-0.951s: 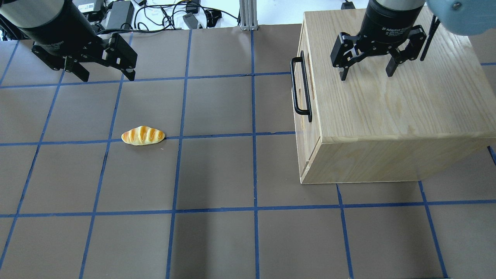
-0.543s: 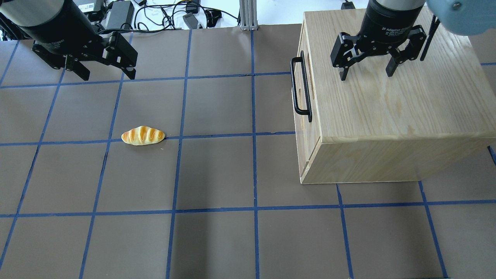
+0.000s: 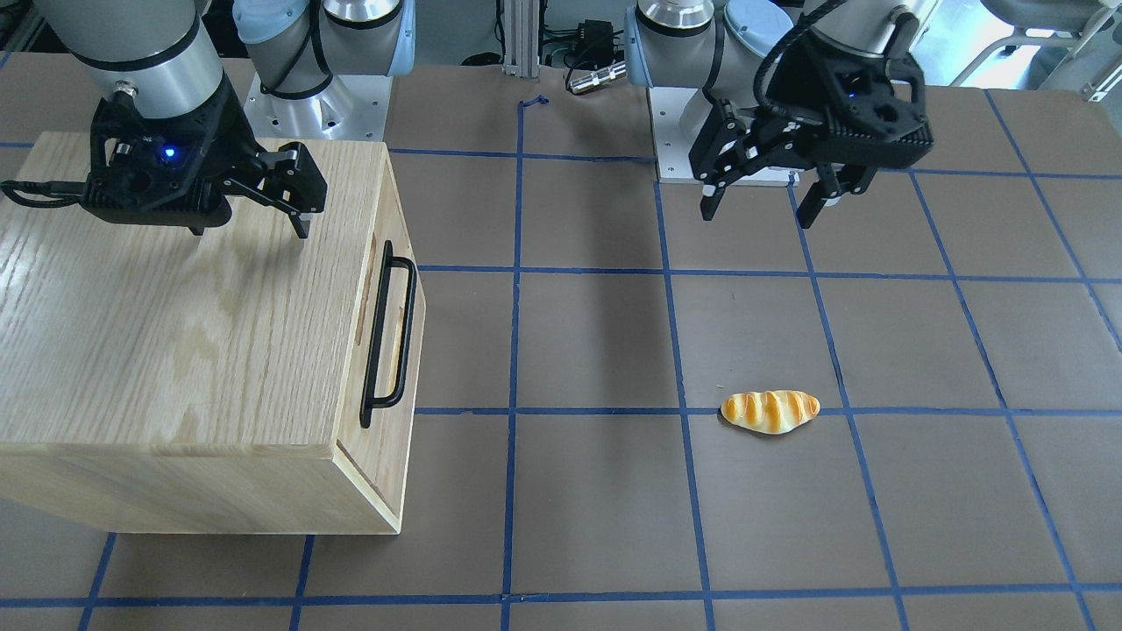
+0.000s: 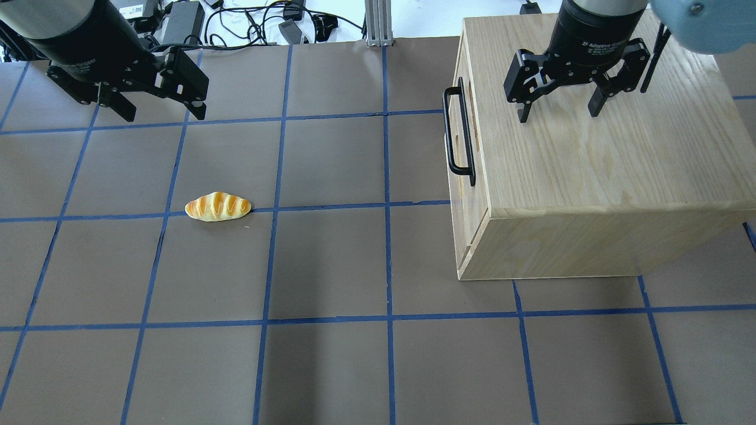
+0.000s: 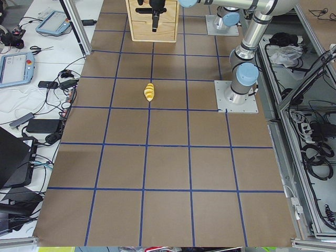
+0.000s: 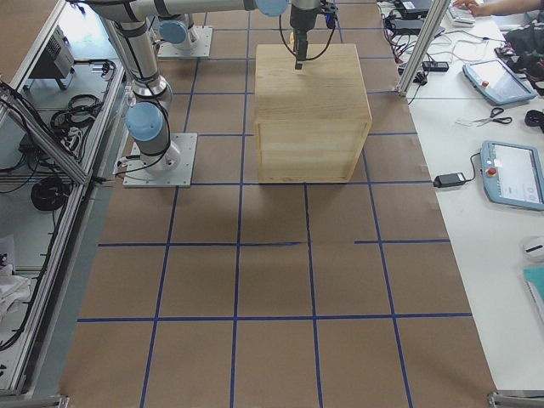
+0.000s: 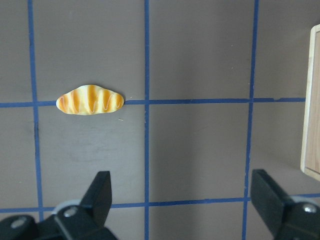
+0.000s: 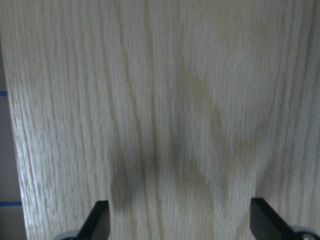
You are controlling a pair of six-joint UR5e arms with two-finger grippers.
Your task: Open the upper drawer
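The upper drawer (image 4: 462, 68) is closed in the front face of a pale oak cabinet (image 4: 590, 165), and it also shows in the front-facing view (image 3: 386, 219). Its long black bar handle (image 4: 459, 133) stands off that face (image 3: 390, 333). My right gripper (image 4: 559, 115) is open and empty, hovering over the cabinet's top, behind the handle. Its wrist view shows only wood grain between the fingertips (image 8: 95, 222). My left gripper (image 4: 163, 115) is open and empty over the table at the far left, well away from the cabinet.
A toy bread roll (image 4: 218, 206) lies on the brown gridded table, left of centre, and shows in the left wrist view (image 7: 90, 100). Cables and power bricks (image 4: 177, 18) lie past the table's far edge. The cabinet edge enters the left wrist view (image 7: 312, 100).
My left gripper has drifted slightly to the right. The right gripper and the drawer have not moved.
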